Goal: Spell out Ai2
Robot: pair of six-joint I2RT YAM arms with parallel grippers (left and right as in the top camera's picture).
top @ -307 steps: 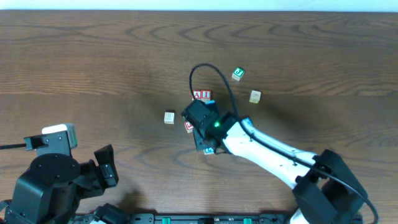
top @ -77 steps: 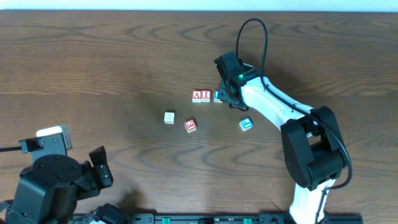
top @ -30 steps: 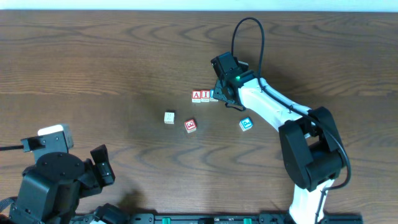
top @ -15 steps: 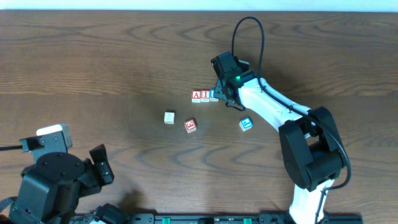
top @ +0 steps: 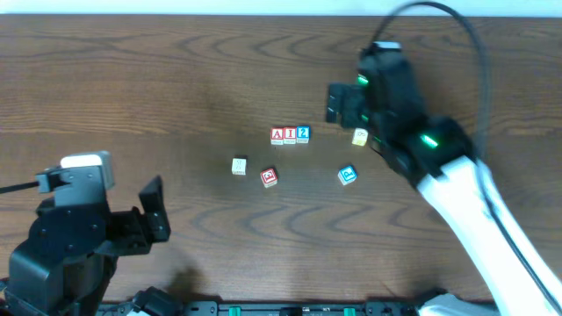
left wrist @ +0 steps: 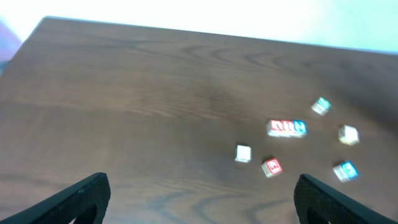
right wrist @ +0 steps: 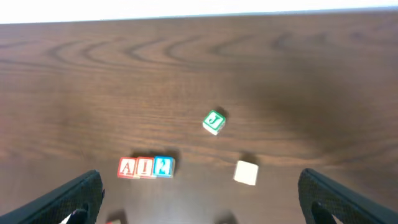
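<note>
1. Nearest, at the left: left gripper (left wrist: 199, 202), fingers (left wrist: 84, 196) spread wide, empty.
2. Next out: red block (top: 269, 177) and blue block (top: 348, 175), well apart; plain block (top: 239, 166) near the red, to its left.
3. Farther: A (top: 278, 135), I (top: 291, 135), 2 (top: 303, 134) side by side, touching, in that order left to right.
4. Right of the 2: second plain block (top: 360, 137); beyond it, green block (right wrist: 213, 122), tilted, letter perhaps J.
5. Farthest, held high: right gripper (right wrist: 202, 202), fingers (right wrist: 78, 196) spread wide, empty.
</note>
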